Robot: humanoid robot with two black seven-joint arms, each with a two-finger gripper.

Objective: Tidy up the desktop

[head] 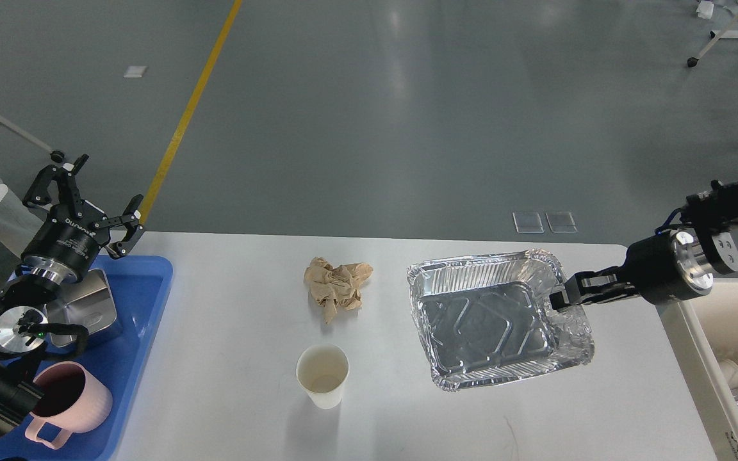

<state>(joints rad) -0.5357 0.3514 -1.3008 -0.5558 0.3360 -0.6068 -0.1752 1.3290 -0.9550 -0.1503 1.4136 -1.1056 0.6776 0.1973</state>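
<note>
We are looking down on the white desk [228,358], a wide matte top with rounded corners, standing on a grey polished floor [407,115] that is carrying soft reflections of ceiling light. A yellow line [183,121] is running across the floor beyond our left tool, and 2 small clear plates [545,222] are lying on the floor just past the far edge of the desk.

Our right tool [558,299] is pinching the right rim of the foil tray [494,320], its fingers closed narrow on the crumpled edge; the tray is sitting tilted, spreading out to the left of the tool over the desk. Further left of that tool, a crumpled brown paper [337,287] is lying on the desk, and a white paper cup [323,376] is standing upright nearer to us. Behind the right tool's arm, a cream bin [696,358] is standing at the end of the desk.

Our left tool [84,192] is hovering with its fingers spread wide and holding nothing, above the far corner of the blue tray [141,307]. Below it in the tray a steel container [84,310] is resting, and a pink mug [65,397] is standing nearer to us.

Pale lettering is showing on the left tool's black body, but it is too small for us to read.
</note>
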